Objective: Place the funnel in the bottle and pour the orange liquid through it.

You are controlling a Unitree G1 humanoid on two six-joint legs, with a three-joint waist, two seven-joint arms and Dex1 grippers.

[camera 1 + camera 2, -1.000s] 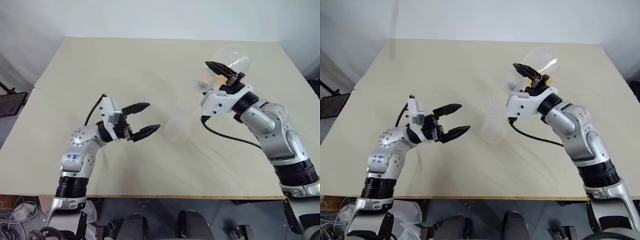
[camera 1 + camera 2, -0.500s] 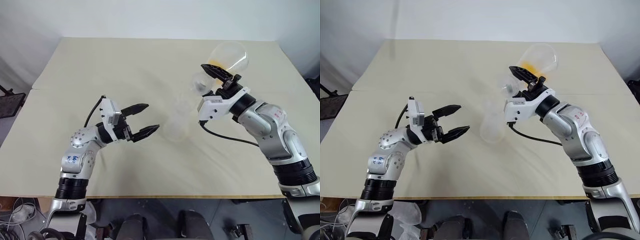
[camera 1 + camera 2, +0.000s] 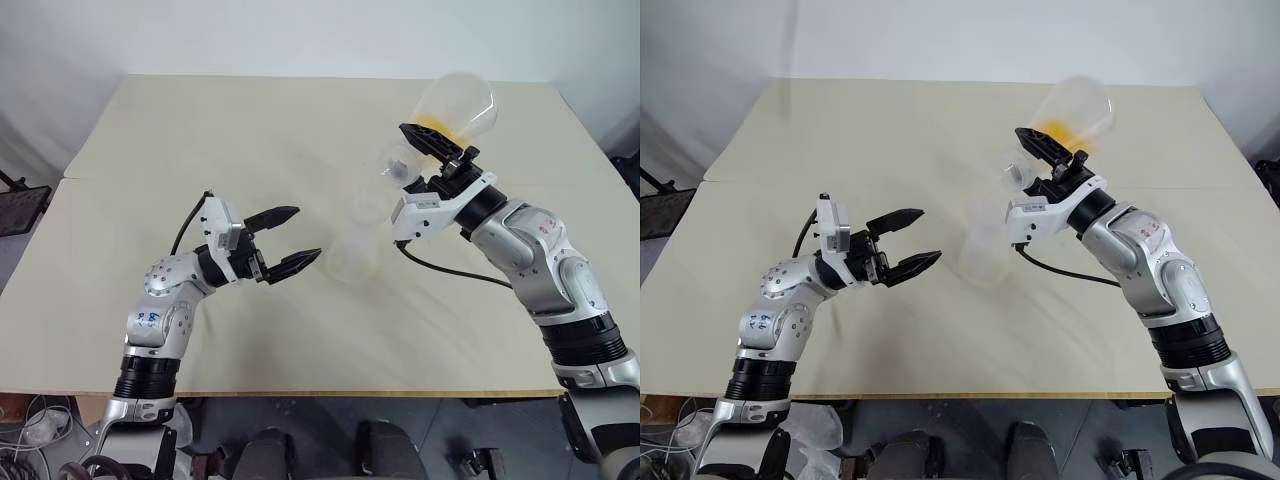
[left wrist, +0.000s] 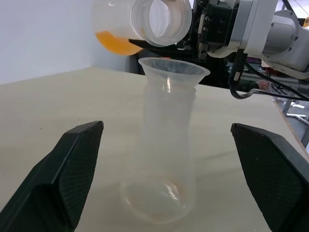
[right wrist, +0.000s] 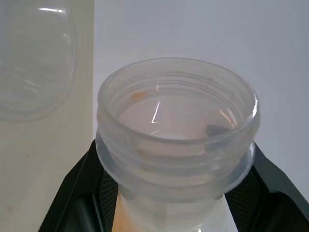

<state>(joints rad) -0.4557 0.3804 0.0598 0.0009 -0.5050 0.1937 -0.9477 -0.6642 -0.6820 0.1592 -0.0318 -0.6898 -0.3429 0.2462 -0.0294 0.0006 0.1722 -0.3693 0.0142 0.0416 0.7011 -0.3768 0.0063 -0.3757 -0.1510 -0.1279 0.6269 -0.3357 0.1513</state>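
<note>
The clear bottle (image 3: pixel 352 250) stands upright in the middle of the table, and the clear funnel (image 4: pixel 174 67) sits in its mouth. My right gripper (image 3: pixel 428 150) is shut on the neck of a bulbous clear flask (image 3: pixel 455 103), held tipped above and just right of the funnel. The flask's open mouth (image 4: pixel 161 19) faces down toward the funnel's rim. The orange liquid (image 3: pixel 432 124) pools low in the flask's belly, short of the neck. Just left of the bottle, my left gripper (image 3: pixel 302 235) stands open, with a finger on each side and not touching it.
The tan table (image 3: pixel 200 130) stretches wide around the bottle. A black cable (image 3: pixel 450 272) loops from my right wrist back to the right arm. A dark stand (image 3: pixel 20 205) sits off the table's left edge.
My right wrist has rolled, tipping the flask further, its base higher and its mouth closer to the funnel. The left gripper and bottle have kept still.
</note>
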